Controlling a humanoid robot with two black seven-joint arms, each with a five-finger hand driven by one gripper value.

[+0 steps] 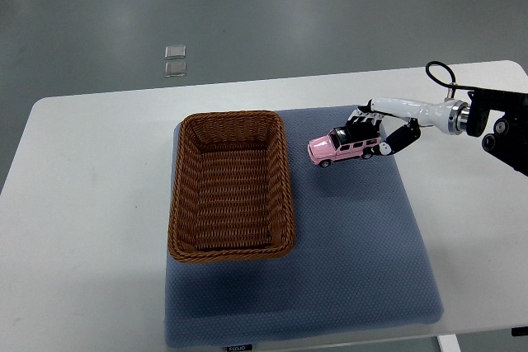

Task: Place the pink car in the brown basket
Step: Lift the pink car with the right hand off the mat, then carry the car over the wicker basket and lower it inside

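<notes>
One grey mat [346,269] covers the white desk [91,204], carrying an empty brown basket [232,187] on its left part. Just right of the basket, the pink car [343,147] is pinched by the right hand [375,131] fingers.

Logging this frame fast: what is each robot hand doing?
Left robot hand: not in view.
Right robot hand: shut on the pink car.
</notes>
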